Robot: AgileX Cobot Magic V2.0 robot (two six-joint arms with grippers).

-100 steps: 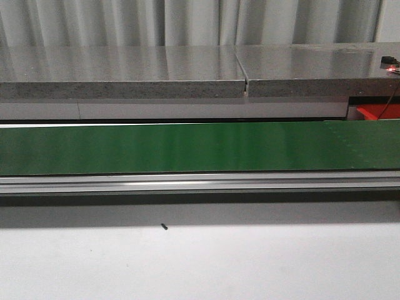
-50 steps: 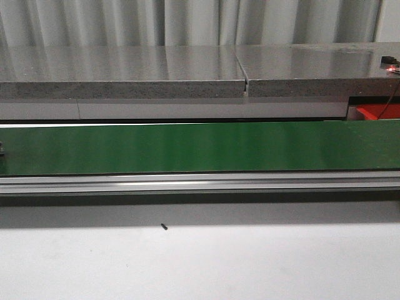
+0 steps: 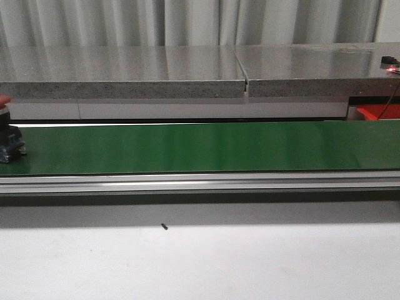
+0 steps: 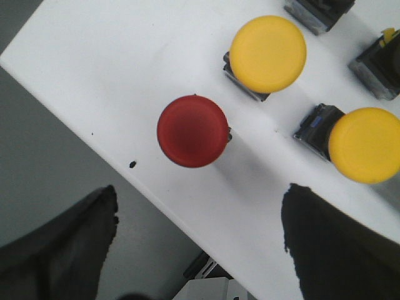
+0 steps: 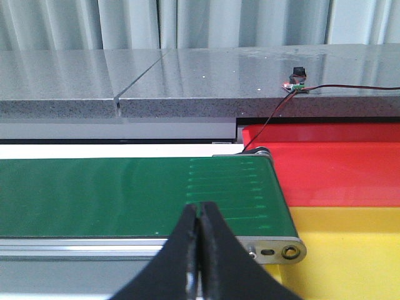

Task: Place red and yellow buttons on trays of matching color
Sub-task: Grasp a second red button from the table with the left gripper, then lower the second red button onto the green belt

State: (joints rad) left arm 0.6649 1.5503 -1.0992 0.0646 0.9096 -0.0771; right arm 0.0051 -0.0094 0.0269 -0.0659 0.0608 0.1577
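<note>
Both pincers had matte black fingers: the left pincer [image 4: 200,250] broad and rough-edged, the right pincer [image 5: 199,256] slim, tapered

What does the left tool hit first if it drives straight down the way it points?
Probably the edge of the white surface, beside the red button; the open left tool straddles that edge. Depth unclear.

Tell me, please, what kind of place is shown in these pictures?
Probably a test bench for sorting parts, not a home. A green conveyor belt runs across it, a red tray and a yellow tray sit at its end, and push buttons wait on a white table.
</note>
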